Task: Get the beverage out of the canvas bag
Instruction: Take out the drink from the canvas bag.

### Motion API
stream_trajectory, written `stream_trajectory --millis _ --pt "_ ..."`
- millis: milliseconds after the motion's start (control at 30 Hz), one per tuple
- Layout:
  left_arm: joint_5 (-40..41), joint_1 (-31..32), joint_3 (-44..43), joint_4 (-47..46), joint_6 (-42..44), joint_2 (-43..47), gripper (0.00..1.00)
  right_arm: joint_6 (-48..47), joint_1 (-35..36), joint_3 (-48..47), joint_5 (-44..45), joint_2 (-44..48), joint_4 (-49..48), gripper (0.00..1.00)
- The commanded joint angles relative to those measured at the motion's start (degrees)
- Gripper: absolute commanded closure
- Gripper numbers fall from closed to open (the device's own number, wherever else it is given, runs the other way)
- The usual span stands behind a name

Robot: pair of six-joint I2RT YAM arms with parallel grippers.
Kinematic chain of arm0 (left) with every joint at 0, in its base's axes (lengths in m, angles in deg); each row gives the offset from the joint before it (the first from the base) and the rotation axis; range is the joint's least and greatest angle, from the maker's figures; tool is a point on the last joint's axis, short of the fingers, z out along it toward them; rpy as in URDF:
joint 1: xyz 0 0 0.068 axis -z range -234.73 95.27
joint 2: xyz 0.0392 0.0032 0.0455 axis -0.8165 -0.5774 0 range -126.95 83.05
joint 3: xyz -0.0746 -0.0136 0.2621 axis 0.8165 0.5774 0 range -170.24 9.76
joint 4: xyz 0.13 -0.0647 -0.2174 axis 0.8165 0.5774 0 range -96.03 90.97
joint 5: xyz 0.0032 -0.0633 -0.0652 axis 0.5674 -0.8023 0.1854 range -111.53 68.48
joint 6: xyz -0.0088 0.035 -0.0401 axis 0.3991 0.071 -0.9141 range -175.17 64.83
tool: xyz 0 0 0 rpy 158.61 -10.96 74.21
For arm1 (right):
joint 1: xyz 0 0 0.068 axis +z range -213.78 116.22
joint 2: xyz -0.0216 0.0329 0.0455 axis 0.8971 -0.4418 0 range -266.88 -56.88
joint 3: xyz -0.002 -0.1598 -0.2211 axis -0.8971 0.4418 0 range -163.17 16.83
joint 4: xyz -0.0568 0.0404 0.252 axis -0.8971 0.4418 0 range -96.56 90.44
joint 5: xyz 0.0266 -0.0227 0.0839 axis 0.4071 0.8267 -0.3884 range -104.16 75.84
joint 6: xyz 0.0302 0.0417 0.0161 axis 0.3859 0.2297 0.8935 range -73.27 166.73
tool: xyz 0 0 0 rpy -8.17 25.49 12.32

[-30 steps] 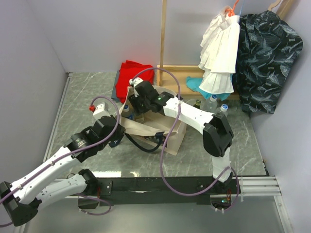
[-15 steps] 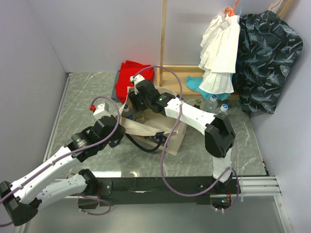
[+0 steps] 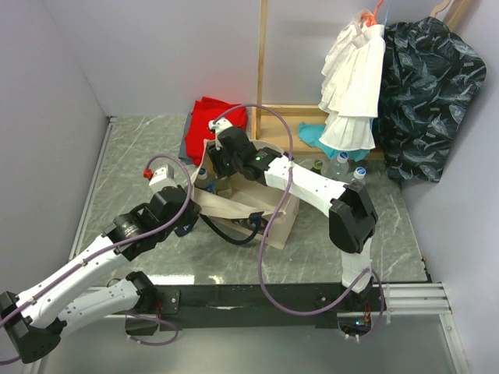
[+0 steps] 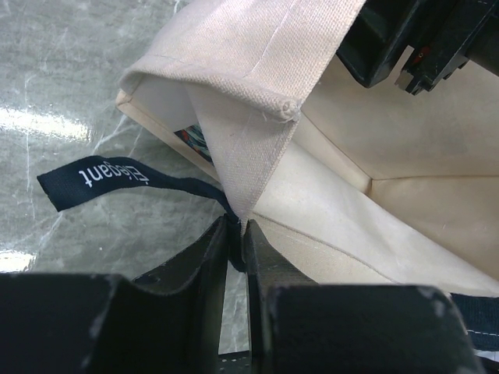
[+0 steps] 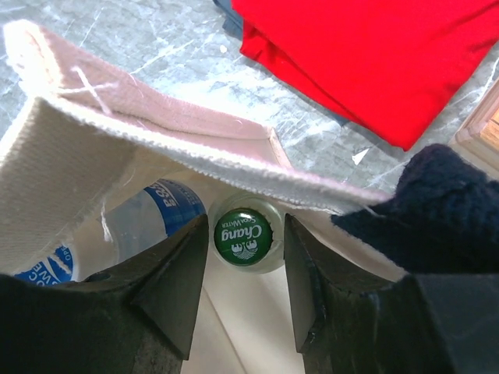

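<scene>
Inside the bag (image 5: 117, 132), pinched by left tool (image 4: 236, 234), right tool (image 5: 244, 261) straddles, apart, the bottle (image 5: 243, 238): likely slick glass; grip neck.

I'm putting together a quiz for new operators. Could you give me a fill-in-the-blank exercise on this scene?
The right gripper stands open around a bottle cap coloured ___.
The navy tag beside the left gripper, which is shut on the canvas bag, reads ___.
The folded cloth on the table beyond the bag is ___.
Missing words: green; Elegant; red.
</scene>
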Motion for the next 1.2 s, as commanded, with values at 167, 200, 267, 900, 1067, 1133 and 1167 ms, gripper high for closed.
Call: stream_trajectory --millis 167,200,267,900,1067,1133,1167 --pt "0.3 0.14 0.96 2.7 0.13 0.99 0.8 0.8 -0.18 -2.63 0.48 -0.68 -0.14 0.46" --pt "0.3 0.05 1.05 2.61 0.13 0.99 0.8 0.72 -0.18 -2.63 0.39 -0.94 -0.15 0.46" --pt "0.47 0.14 0.97 2.78 0.04 0.9 0.8 1.06 -0.18 -2.54 0.56 -1.03 -0.32 0.46" --pt "0.47 0.14 0.88 2.87 0.04 0.64 0.8 1.42 -0.18 -2.63 1.18 -2.53 1.17 0.48" --pt "0.21 0.14 1.14 2.43 0.22 0.55 0.8 1.42 -0.09 -0.87 1.27 -1.74 -0.23 0.48" --pt "0.38 0.14 0.62 2.61 0.13 0.29 0.8 1.42 -0.35 -0.87 1.45 -1.74 -0.4 0.48" --pt "0.38 0.14 0.61 2.61 0.21 0.2 0.8 1.24 -0.18 -0.61 1.44 -1.65 -0.67 0.48"
